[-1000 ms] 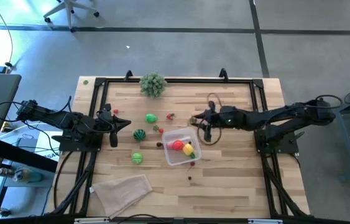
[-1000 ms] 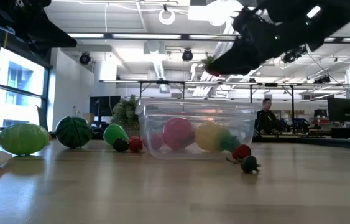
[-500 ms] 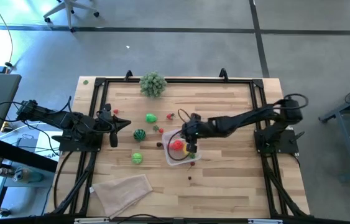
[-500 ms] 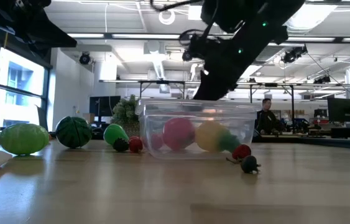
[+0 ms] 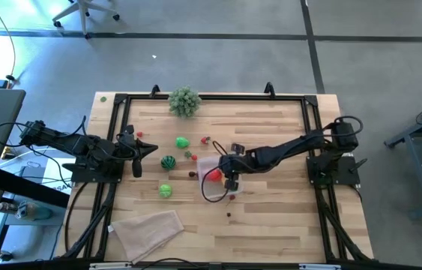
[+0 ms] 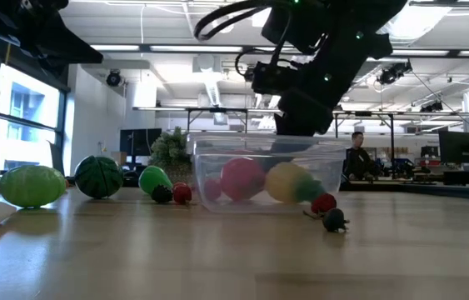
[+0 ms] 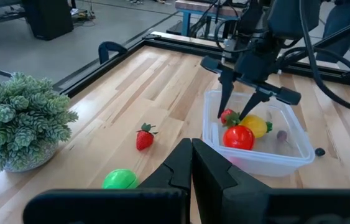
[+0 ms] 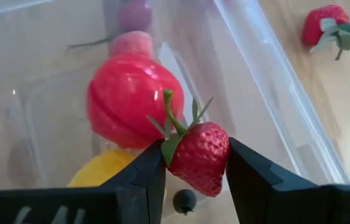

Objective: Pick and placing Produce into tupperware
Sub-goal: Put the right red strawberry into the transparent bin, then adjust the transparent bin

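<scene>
One small red toy strawberry (image 8: 201, 157) sits clamped in the right gripper's (image 8: 193, 163) jaws above the clear plastic rectangular container (image 5: 205, 164) at frame centre; left gripper (image 7: 191, 163), jaws together, waits far left.

- High view: overhead, straight down on the whole table (image 5: 270, 217).
- Low view: table-top level, facing the room.
- Wrist views: close, forward-facing.
- All four share the tupperware (image 5: 209, 187).
</scene>
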Available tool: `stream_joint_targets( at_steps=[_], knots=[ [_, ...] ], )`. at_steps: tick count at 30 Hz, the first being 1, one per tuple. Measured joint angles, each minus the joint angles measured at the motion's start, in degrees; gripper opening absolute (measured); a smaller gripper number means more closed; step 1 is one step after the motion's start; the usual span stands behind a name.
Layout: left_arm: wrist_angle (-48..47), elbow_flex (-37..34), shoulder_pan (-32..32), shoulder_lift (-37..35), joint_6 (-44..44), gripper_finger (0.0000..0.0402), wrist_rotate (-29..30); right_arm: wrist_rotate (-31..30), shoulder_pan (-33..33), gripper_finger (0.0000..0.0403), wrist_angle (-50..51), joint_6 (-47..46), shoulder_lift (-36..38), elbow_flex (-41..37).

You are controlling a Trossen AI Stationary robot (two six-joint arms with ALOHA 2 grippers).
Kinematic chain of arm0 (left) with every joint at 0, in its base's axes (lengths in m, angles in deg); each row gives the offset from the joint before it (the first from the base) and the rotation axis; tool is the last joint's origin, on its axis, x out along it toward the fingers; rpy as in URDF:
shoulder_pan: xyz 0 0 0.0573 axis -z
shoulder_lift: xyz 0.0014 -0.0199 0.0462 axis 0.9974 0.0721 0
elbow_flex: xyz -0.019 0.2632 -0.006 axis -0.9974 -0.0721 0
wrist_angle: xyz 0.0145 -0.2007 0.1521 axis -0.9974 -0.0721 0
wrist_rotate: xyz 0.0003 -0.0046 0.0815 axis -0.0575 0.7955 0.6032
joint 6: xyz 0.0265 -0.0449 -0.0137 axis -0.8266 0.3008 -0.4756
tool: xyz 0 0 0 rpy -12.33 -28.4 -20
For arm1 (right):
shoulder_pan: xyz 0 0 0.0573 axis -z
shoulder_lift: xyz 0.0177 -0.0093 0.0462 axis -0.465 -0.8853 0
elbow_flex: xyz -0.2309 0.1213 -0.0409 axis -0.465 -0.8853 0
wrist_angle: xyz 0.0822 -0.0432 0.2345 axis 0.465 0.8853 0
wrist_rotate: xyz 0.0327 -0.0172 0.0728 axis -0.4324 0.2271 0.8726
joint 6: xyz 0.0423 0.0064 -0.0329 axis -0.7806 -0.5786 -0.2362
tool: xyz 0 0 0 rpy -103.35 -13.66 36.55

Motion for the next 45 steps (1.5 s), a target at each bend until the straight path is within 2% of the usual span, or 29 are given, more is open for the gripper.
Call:
stream_joint_targets(
  at_steps=[4,13,18,36,45],
  knots=[
    [0.0,0.0,0.01,0.0,0.02,0.0001,-0.02,0.08,0.02,0.0126,0.66,-1.1,0.0,0.0],
    [0.0,0.0,0.02,0.02,0.02,0.0001,0.0,-0.01,0.04,0.018,0.4,-1.1,0.0,-0.02],
    [0.0,0.0,0.02,0.0,0.0,0.0001,-0.01,-0.32,0.05,0.0195,-0.16,-0.93,0.0,-0.02],
    [0.0,0.0,0.0,0.02,0.0,0.0001,0.0,-9.19,0.17,0.0197,1.5,-4.52,0.07,-0.04],
    [0.0,0.0,0.01,0.01,0.01,0.0001,-0.01,-13.08,1.4,0.0197,5.97,-6.33,1.7,-0.09]
  ],
)
